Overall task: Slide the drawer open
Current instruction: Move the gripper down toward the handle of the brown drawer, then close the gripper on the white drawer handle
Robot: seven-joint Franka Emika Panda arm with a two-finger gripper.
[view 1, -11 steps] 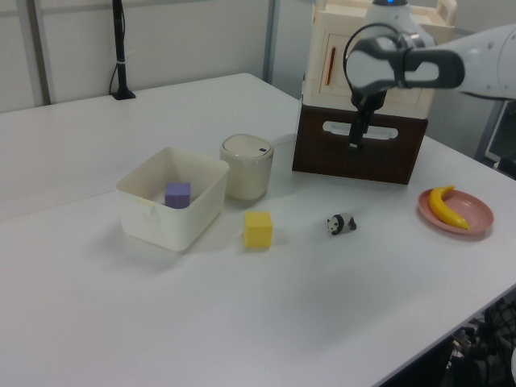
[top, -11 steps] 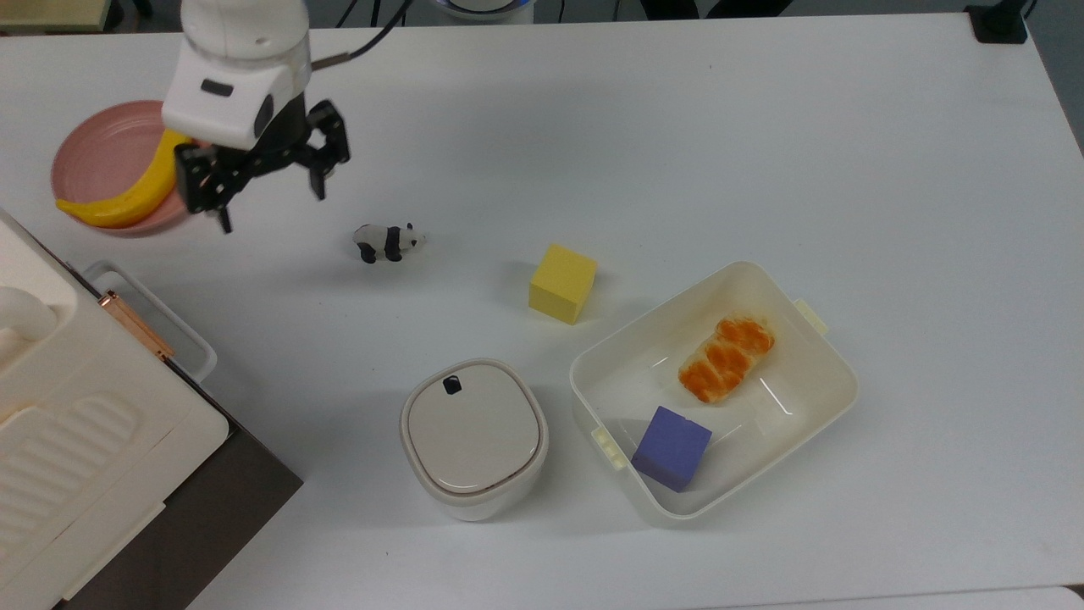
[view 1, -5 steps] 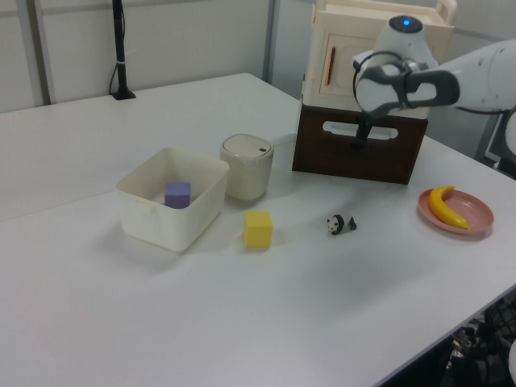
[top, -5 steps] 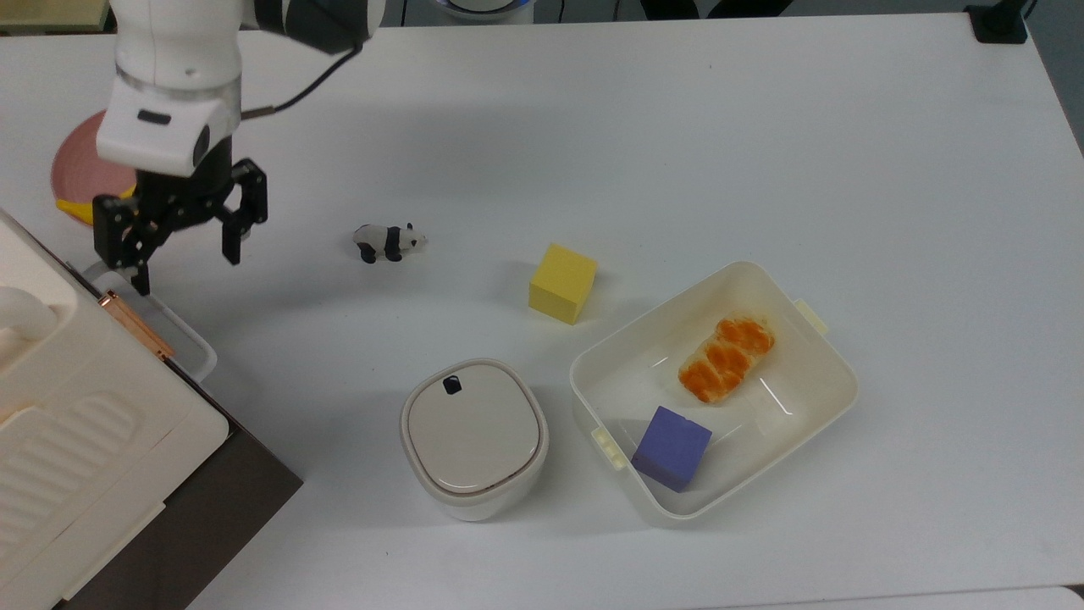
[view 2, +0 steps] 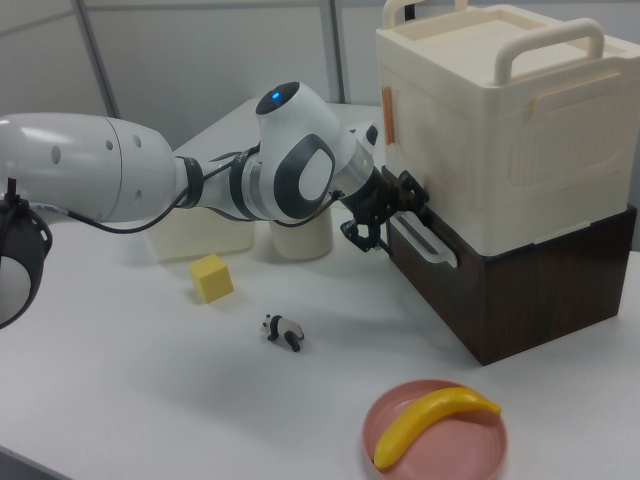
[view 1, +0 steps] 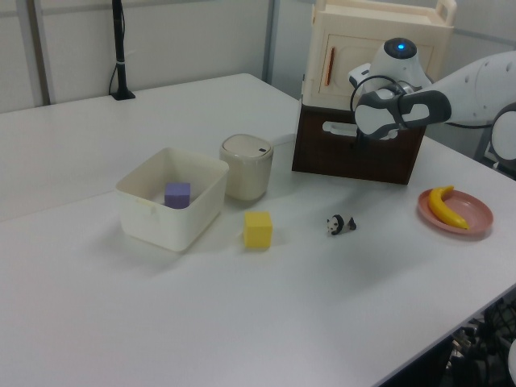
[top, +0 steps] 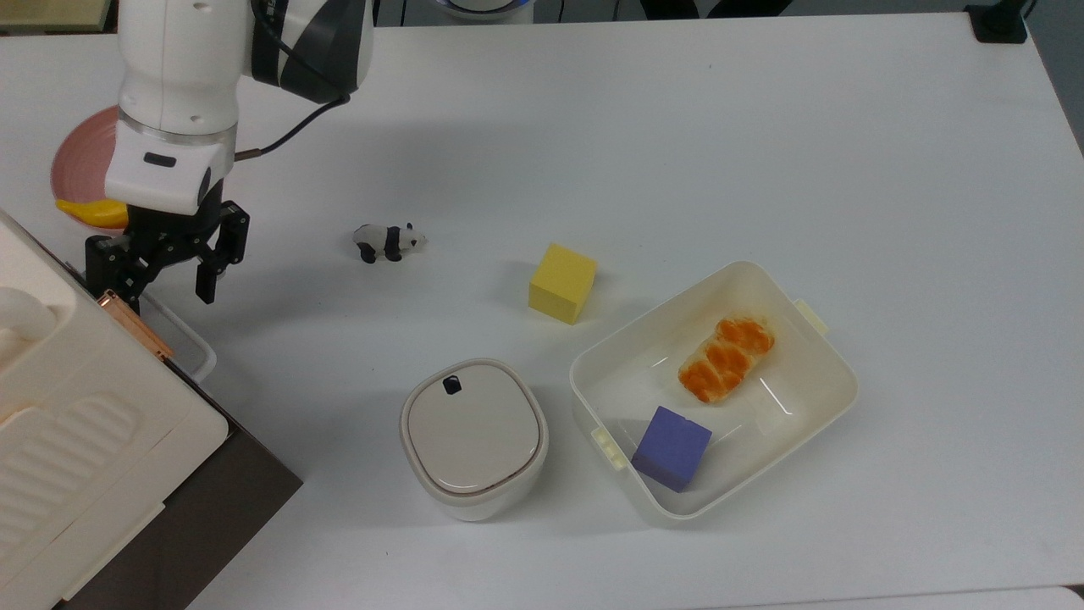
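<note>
The pincer (top: pixel 161 271) is hanging with its two fingers spread apart, holding nothing, right at the white loop handle (view 2: pixel 425 238) of the drawer (view 2: pixel 520 290). The drawer is sitting shut under the cream box (view 2: pixel 505 120), at the top view's left edge of the table (top: pixel 677 127). In the right view, the fingers are sitting on either side of the loop's far end, very close to it. I cannot tell if they are touching it.

The job is only starting, I think. To do this step well, the pincer should be going a little deeper so the white bar sits between both fingers. Then it should be squeezing firmly and pulling straight out, away from the dark front. Pulling crooked could be making the drawer stick or tipping the cream box. The toy panda (top: pixel 388 241) and the banana plate (view 2: pixel 435 440) are lying near the pulling path, so going slowly is wise.
</note>
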